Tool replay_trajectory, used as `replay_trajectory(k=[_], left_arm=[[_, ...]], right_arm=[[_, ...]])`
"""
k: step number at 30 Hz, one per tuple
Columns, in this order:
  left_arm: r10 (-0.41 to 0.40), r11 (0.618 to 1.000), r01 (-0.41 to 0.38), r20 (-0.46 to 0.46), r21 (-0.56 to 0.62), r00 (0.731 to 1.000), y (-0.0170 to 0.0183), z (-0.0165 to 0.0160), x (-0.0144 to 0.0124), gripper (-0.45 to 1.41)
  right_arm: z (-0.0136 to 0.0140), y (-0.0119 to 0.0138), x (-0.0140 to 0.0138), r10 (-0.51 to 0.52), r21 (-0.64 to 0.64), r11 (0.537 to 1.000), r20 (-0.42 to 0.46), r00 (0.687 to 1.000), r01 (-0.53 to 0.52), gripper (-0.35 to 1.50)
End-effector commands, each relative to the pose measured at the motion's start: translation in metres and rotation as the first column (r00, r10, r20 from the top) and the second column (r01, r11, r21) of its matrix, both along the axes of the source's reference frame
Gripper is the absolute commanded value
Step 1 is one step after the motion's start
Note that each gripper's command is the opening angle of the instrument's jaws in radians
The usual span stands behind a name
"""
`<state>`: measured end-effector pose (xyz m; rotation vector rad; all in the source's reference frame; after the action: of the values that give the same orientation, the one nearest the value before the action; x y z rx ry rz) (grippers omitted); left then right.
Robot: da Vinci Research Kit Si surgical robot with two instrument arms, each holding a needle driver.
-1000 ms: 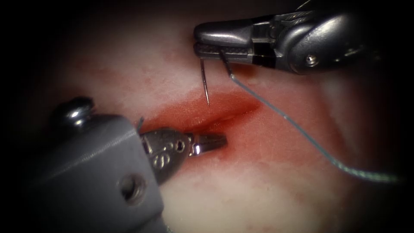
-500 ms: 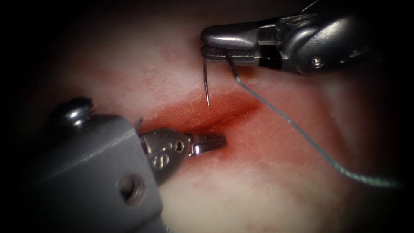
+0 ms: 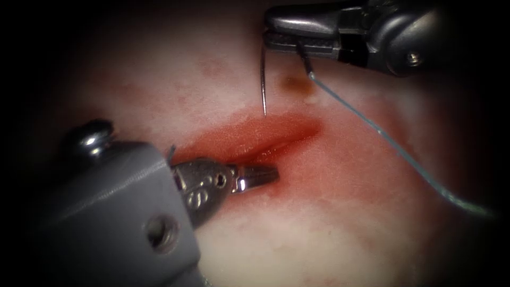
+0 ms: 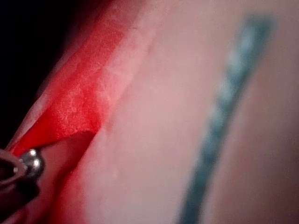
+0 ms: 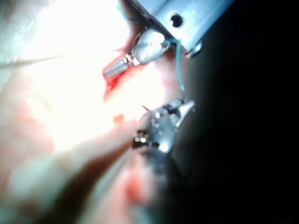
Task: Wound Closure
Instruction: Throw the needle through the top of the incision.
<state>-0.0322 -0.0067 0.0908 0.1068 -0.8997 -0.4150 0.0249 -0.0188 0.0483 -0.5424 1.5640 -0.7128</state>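
The right arm's steel needle driver (image 3: 276, 41), reaching in from the upper right, has its jaws clamped on the thin curved steel needle (image 3: 263, 79) near its swaged end, beside where the blue-green thread (image 3: 398, 151) joins and trails off to the lower right. The needle's long axis hangs nearly straight down from those jaws, its point free in the air just above the upper edge of the red, fluid-stained cut (image 3: 255, 139) in the pale pork tissue (image 3: 319, 234). The left arm's grey needle driver (image 3: 263, 175) sits nearer the cut, its jaws closed and resting at the lower edge, holding nothing that I can make out. No legible writing shows.
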Motion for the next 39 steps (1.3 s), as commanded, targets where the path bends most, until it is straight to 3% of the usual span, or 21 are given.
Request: replay_trajectory(k=[1, 39], left_arm=[[-0.002, 1.000, 0.002, 0.001, -0.005, 1.000, 0.0011, -0.0001, -0.0004, -0.45], [-0.018, 1.000, 0.018, 0.001, 0.012, 1.000, 0.0010, -0.0001, -0.0004, -0.38]], right_arm=[[-0.0004, 0.0010, 0.0009, 0.004, -0.006, 1.000, -0.004, 1.000, -0.004, 0.10], [0.0016, -0.0008, 0.0022, -0.007, -0.011, 1.000, 0.021, 1.000, 0.007, 0.10]])
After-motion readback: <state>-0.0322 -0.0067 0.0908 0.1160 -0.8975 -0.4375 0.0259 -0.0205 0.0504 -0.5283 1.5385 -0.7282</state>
